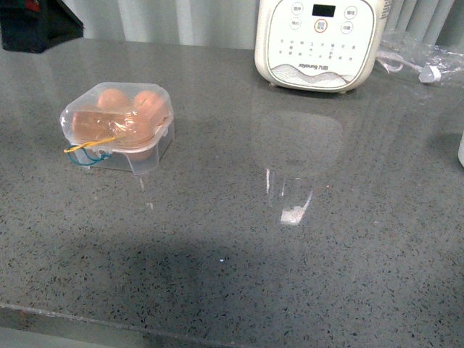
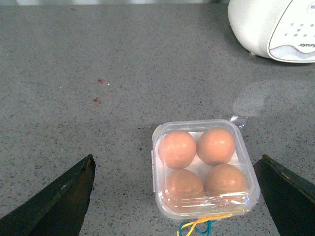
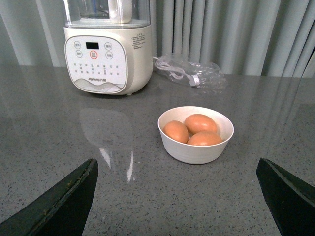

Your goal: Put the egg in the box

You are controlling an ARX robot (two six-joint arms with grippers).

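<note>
The clear box stands on the left of the grey counter, with its yellow and blue-green bands hanging at its near side. In the left wrist view the box holds several orange-brown eggs, one in each hollow. Its clear lid seems to lie over them. My left gripper is open above the box, a finger on either side and well apart from it. My right gripper is open and empty, short of a white bowl with three more eggs. Part of an arm shows at the top left corner of the front view.
A large white appliance with buttons stands at the back of the counter; it also shows in the right wrist view. A clear plastic bag with a cable lies to its right. A white object shows at the right edge.
</note>
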